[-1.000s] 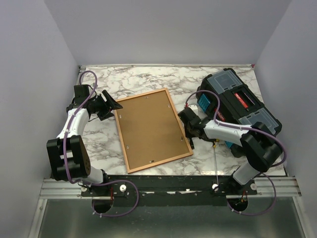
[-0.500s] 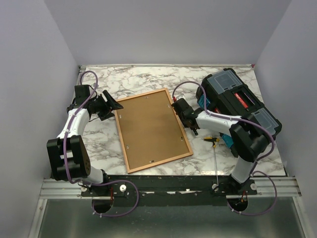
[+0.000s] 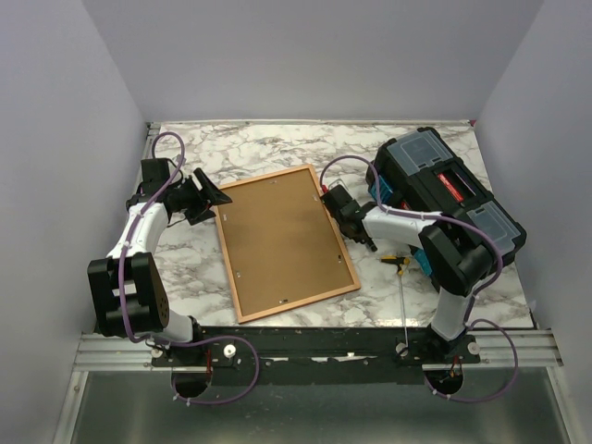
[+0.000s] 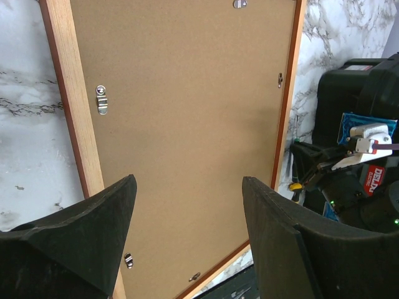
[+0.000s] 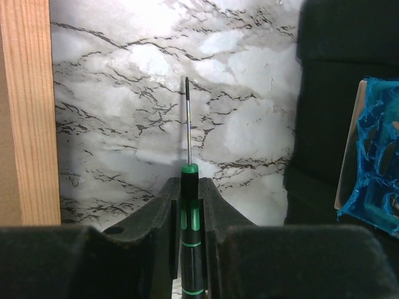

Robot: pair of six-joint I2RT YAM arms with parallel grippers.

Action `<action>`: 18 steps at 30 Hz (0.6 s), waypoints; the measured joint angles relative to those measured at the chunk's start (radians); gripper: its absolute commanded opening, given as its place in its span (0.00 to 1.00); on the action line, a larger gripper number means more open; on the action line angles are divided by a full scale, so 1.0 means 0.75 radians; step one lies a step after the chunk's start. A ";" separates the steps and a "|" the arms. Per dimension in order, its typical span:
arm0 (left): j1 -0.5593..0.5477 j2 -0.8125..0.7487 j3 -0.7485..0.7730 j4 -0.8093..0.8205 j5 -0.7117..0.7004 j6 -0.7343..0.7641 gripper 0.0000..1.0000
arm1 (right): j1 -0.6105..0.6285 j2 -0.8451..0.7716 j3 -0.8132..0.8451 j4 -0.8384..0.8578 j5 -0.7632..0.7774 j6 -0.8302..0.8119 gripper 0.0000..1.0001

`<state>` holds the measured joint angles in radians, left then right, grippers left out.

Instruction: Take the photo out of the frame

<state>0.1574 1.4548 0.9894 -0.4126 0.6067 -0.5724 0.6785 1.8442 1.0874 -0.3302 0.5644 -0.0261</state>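
Observation:
The frame [image 3: 282, 240] lies face down on the marble table, brown back board up, with small metal clips [image 4: 101, 99] along its edges. The photo is hidden under the board. My left gripper [image 3: 211, 196] hangs open just above the frame's far left corner; nothing sits between its fingers [image 4: 189, 187]. My right gripper [image 3: 331, 198] is beside the frame's right edge near the far corner, shut on a black-and-green screwdriver [image 5: 189, 205]. Its thin shaft [image 5: 187, 118] points out over bare marble, with the frame's wooden rim [image 5: 28, 112] to its left.
A black toolbox [image 3: 444, 199] with clear lid compartments stands at the right, close behind the right arm. A blue item [image 5: 377, 156] leans against it. A yellow-handled tool [image 3: 400, 262] lies on the table between frame and toolbox. Walls enclose three sides.
My right arm has swung from the frame's lower right side toward its far right corner, carrying the screwdriver and uncovering the yellow-handled tool. The left arm has stayed still.

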 measured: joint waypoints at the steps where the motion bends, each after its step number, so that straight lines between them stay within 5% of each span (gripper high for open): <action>1: 0.000 -0.001 -0.001 0.000 0.001 0.000 0.71 | 0.001 0.000 0.000 0.000 0.001 -0.001 0.27; 6: -0.001 -0.006 -0.001 0.001 0.002 0.000 0.71 | 0.000 0.001 0.005 -0.006 0.014 0.013 0.38; 18: -0.001 -0.013 -0.001 0.002 0.008 0.000 0.71 | 0.002 -0.034 0.018 -0.073 0.044 0.095 0.46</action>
<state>0.1566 1.4452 0.9886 -0.4114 0.6128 -0.5724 0.6800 1.8191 1.1007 -0.3847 0.5972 0.0448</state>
